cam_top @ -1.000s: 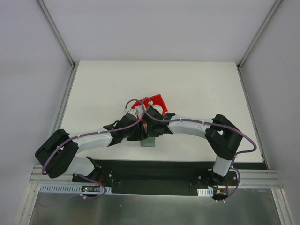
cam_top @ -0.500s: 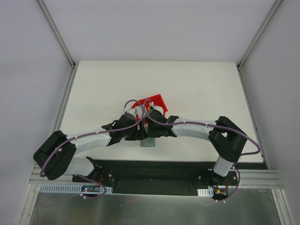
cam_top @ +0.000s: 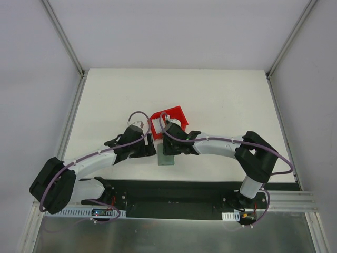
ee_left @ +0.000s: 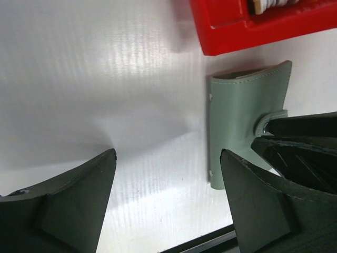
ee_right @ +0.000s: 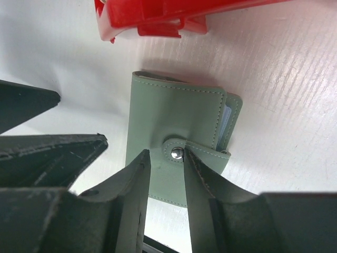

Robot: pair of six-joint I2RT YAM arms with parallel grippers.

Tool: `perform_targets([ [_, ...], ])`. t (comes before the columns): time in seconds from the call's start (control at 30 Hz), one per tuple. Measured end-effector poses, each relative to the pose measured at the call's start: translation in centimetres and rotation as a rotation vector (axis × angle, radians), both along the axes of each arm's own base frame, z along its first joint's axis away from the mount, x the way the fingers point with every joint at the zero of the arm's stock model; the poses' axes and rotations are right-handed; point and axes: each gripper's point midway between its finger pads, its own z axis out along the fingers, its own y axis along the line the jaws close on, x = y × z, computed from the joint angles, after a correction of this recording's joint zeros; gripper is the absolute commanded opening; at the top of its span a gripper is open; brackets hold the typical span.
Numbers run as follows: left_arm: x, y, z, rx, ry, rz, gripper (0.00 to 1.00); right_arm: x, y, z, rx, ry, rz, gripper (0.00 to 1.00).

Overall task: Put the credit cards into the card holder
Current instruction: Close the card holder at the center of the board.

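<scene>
grey-green folded card holder point(ee_right: 168, 118): flat on table, 6 o'clock of red plastic bin point(cam_top: 174, 110)
right gripper point(ee_right: 165, 154): nearer, directly over it, jaws narrowed astride the snap tab point(ee_right: 178, 153), pinch unclear
left gripper point(ee_left: 166, 155): spread wide, empty, holder at its 3 o'clock

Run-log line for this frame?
card holder snapped shut | right gripper fingertips narrowly apart astride snap, grasp unclear | left gripper open over table beside card holder | red bin beyond it

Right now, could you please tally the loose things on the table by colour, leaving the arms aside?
Red: 1, the bin
Grey-green: 1, the card holder, folded shut
Total: 2
The pale items inside the bin are cut off at the edge of the left wrist view, so they are not counted.
</scene>
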Motion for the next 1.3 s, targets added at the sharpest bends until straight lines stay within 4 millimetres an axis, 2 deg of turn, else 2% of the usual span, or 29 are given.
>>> perform_targets([
  [0.23, 0.1, 1.8, 0.4, 0.017, 0.006, 0.046, 0.82, 0.0, 0.1, 0.1, 0.0, -0.01, 0.027, 0.39],
  [0.37, 0.2, 2.0, 0.9, 0.014, -0.007, 0.052, 0.82, -0.1, 0.1, 0.1, 0.007, -0.013, 0.033, 0.39],
  [0.97, -0.4, 2.9, -0.3, 0.071, 0.025, 0.052, 0.81, -0.3, 0.1, 0.3, 0.097, -0.037, 0.044, 0.42],
  [1.17, -1.3, 0.7, -0.4, 0.07, -0.004, -0.034, 0.82, -0.4, -0.5, 0.4, 0.133, -0.038, 0.026, 0.43],
  [1.3, -1.0, -0.9, -0.4, 0.052, -0.011, -0.053, 0.81, -0.6, -1.4, 0.9, 0.137, -0.049, 0.02, 0.43],
])
